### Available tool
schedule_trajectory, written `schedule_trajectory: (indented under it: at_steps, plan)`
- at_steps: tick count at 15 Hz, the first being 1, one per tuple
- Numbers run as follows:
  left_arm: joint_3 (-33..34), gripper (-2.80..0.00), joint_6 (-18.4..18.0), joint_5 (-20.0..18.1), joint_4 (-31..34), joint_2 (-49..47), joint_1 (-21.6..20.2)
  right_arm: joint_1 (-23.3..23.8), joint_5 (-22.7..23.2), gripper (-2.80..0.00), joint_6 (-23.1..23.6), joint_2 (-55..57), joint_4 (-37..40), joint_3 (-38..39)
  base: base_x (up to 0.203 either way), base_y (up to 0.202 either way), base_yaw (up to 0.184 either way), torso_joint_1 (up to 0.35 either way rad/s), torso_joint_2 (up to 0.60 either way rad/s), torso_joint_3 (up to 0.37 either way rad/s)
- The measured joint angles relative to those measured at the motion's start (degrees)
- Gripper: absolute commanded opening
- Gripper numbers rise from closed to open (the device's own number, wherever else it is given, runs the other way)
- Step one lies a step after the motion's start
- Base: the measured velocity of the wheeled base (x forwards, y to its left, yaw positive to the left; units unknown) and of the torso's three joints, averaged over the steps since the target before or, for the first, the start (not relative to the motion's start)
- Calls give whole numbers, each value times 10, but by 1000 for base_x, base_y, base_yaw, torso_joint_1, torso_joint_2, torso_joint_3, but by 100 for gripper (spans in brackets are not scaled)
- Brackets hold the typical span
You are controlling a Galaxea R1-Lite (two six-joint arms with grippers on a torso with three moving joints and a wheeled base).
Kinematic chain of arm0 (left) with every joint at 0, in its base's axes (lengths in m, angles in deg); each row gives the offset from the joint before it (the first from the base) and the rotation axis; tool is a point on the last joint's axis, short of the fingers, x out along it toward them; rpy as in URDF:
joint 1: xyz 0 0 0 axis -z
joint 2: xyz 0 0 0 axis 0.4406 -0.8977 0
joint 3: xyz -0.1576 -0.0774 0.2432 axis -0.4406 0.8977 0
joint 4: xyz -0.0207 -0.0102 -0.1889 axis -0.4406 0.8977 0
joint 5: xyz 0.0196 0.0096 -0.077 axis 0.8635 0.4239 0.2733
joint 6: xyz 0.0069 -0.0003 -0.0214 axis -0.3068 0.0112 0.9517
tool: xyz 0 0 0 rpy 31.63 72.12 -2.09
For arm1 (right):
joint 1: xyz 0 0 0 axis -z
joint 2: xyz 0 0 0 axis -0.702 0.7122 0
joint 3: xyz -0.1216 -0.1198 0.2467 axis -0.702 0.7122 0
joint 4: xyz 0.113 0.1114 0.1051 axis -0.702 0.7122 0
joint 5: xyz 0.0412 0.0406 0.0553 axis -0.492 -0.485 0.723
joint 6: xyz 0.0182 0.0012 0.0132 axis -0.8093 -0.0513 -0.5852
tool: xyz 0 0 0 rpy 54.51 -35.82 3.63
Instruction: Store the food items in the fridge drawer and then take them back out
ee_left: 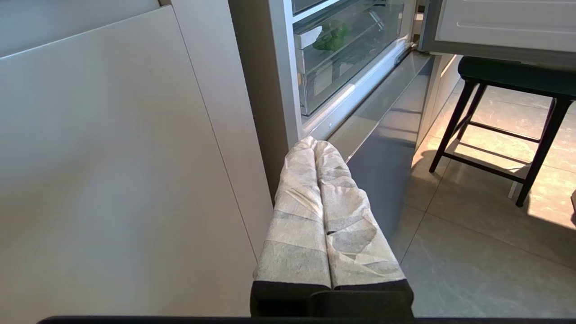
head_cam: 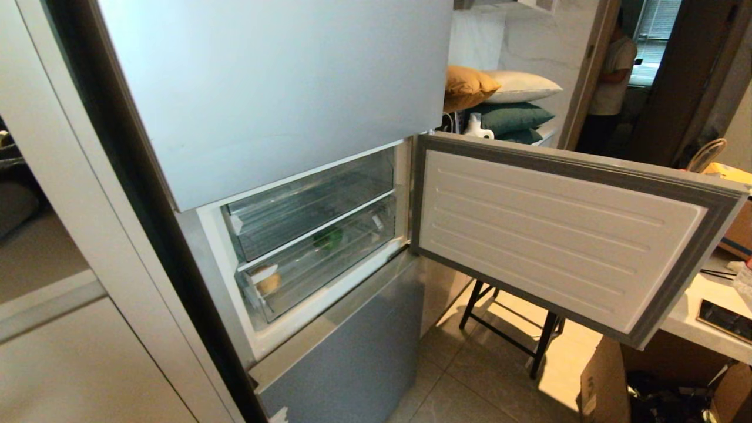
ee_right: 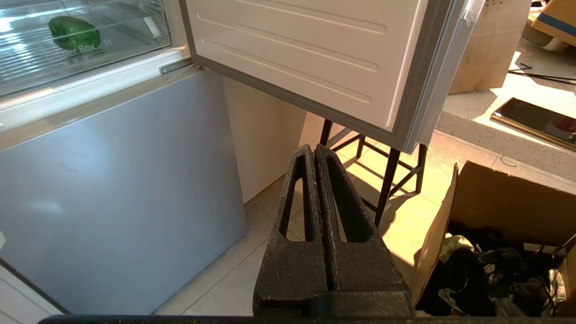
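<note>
The fridge's middle door stands swung open. Behind it the lower clear fridge drawer (head_cam: 352, 247) sits pushed in. Inside it lie the food items: a green bell pepper (head_cam: 328, 238) toward the back and a tan potato (head_cam: 267, 282) at the front left corner. The left wrist view shows the pepper (ee_left: 332, 39) through the drawer front (ee_left: 355, 58); so does the right wrist view, pepper (ee_right: 74, 32) behind drawer front (ee_right: 112, 49). My left gripper (ee_left: 315, 143), its fingers wrapped in white, hangs shut and empty low before the fridge. My right gripper (ee_right: 311, 150) is also shut, empty, lower right of the drawer. Neither arm appears in the head view.
The open fridge door (head_cam: 564, 229) juts out to the right over a black stool (head_cam: 511, 329). A cardboard box (head_cam: 646, 388) and a counter (head_cam: 693, 311) with a phone (head_cam: 725, 320) stand at the far right. A person (head_cam: 611, 76) stands in the doorway behind. Pale cabinet panels (head_cam: 88, 352) are to the left.
</note>
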Motion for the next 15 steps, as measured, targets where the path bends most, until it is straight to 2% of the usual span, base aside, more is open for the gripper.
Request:
schedule_trajectory:
  at_steps: [4,15]
  plan:
    - [0,-280,1,0,1,0,0,0,0,-280,3,0,0,0,0,-2,16,-2,0,1]
    - [0,-280,2,1,-1,0,0,0,0,-280,0,0,0,0,0,-8,166,3,0,3]
